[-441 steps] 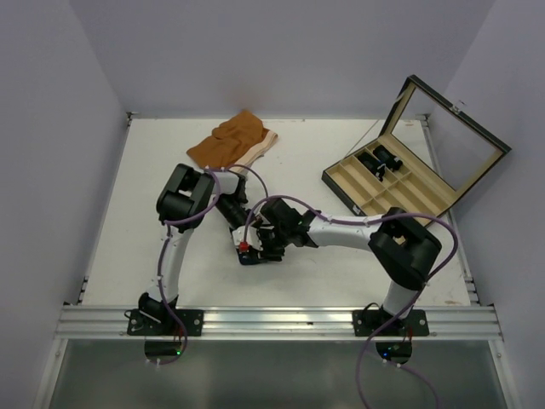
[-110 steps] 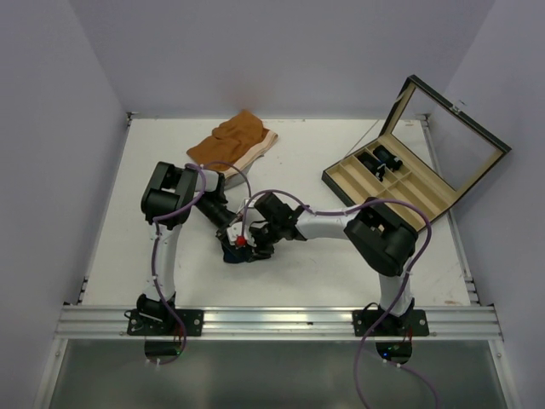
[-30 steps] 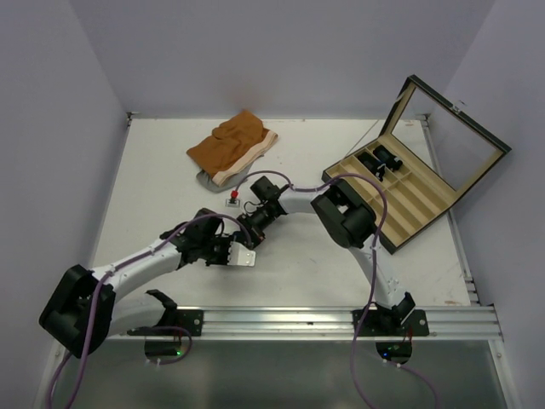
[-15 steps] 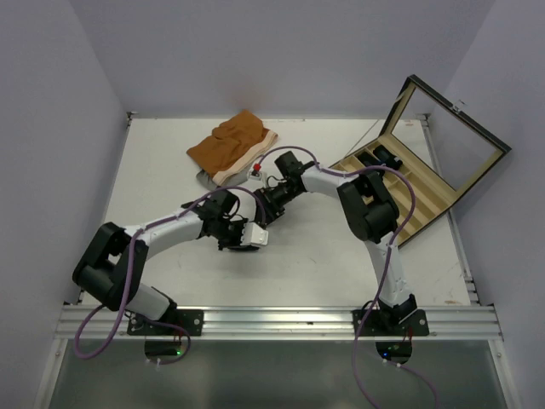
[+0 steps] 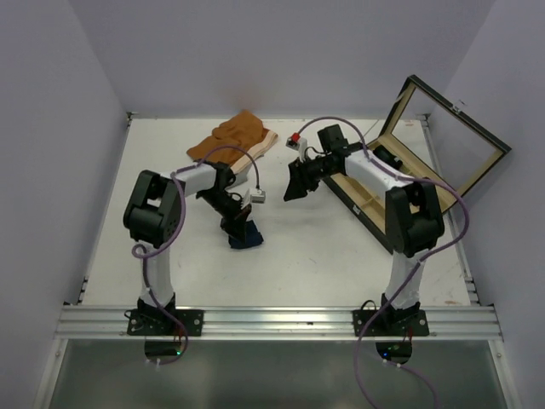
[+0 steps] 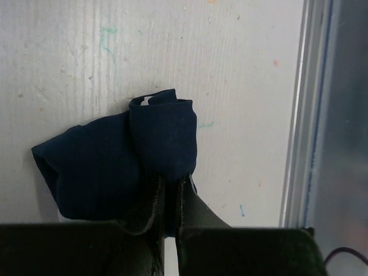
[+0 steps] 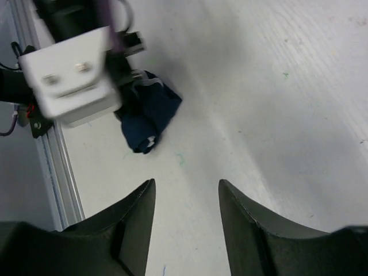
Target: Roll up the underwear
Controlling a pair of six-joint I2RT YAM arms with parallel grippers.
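- The navy underwear (image 6: 109, 172), rolled into a bundle on the table (image 6: 230, 86), is pinched at its near edge by the closed left gripper (image 6: 171, 192).
- The right gripper (image 7: 187, 198) has its jaws spread, holding nothing, well apart from the bundle.

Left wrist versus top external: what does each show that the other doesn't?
Only left wrist: the curled end of the underwear, close up, with a sliver of white trim. Only top external: the orange shorts, the open case, and the right gripper, open and away from the fabric. Both: the bundled underwear with the left gripper shut on it.
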